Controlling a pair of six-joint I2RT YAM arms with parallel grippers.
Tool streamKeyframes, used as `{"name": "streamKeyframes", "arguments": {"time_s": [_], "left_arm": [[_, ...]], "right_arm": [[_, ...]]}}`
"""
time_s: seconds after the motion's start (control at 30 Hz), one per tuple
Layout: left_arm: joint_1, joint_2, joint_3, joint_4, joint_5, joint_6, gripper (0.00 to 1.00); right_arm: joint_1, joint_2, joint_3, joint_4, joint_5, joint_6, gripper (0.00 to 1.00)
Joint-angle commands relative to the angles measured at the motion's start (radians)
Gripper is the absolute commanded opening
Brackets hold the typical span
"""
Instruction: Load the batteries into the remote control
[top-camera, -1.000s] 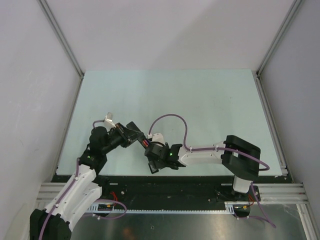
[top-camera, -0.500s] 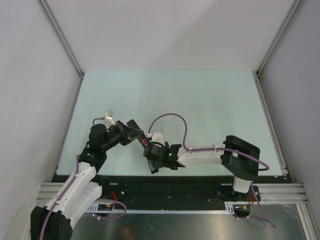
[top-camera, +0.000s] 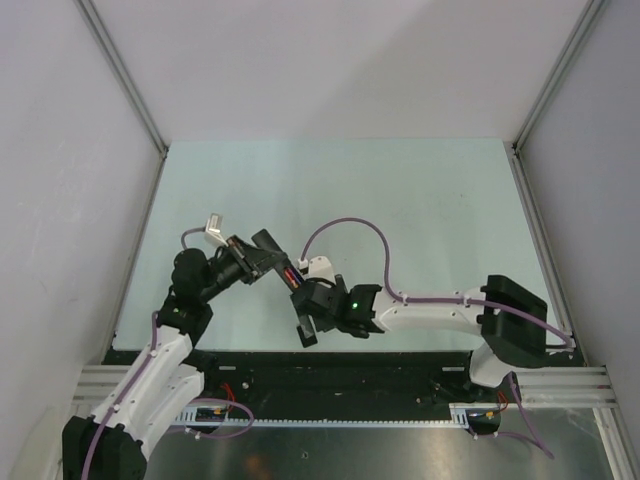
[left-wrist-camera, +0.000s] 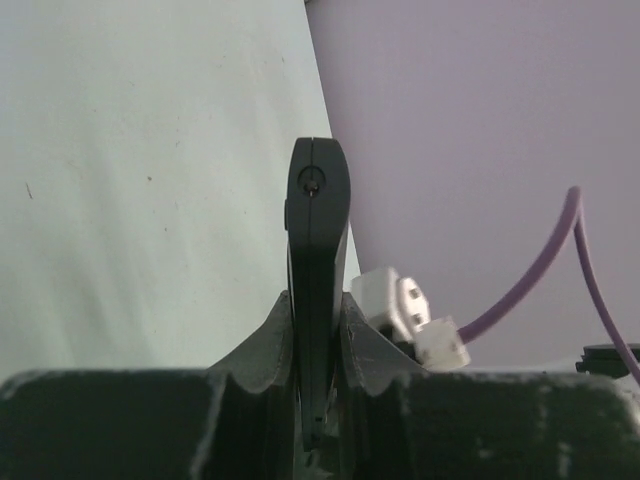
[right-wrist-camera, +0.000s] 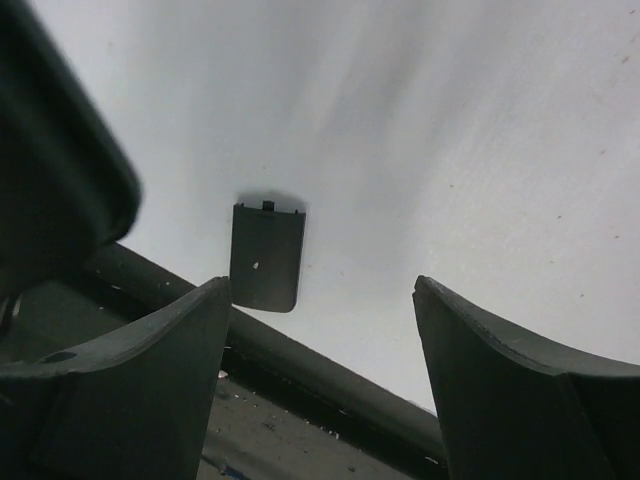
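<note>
Your left jaws clamp the slim black plastic remote control (left-wrist-camera: 318, 260) above the pale table (right-wrist-camera: 480, 120), your right jaws stand apart over the loose flat black cover (right-wrist-camera: 266, 256); battery seating is indeterminate, cover refitting remains.

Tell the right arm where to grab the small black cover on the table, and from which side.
Grip the cover across its two long edges, coming straight down from above. It lies flat and thin on the table, so a sideways approach likely finds nothing to pinch; its narrow width fits the open right gripper.
</note>
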Motion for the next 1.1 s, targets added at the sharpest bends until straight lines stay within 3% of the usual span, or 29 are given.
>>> {"name": "streamKeyframes", "arguments": {"time_s": [0.0,0.2,0.37,0.6,0.9,1.07], "left_arm": [[0.007,-0.015,-0.024,0.061,0.038,0.028,0.00],[0.021,-0.015,-0.016,0.075,0.032,0.019,0.00],[0.123,0.042,0.024,0.121,0.066,-0.020,0.00],[0.336,0.120,0.059,0.309,0.169,-0.167,0.00],[0.418,0.168,0.004,0.766,0.186,-0.484,0.00],[0.424,0.168,-0.008,0.831,0.179,-0.527,0.00]], "right_arm": [[-0.022,-0.092,0.040,-0.015,0.048,-0.031,0.79],[-0.042,-0.135,0.017,-0.045,0.050,-0.033,0.79],[-0.033,-0.204,-0.072,0.023,0.018,-0.018,0.77],[-0.004,-0.132,-0.098,0.119,-0.039,-0.056,0.77],[0.028,0.016,-0.086,0.155,-0.068,-0.047,0.74],[0.042,0.059,-0.069,0.158,-0.061,-0.048,0.73]]}}
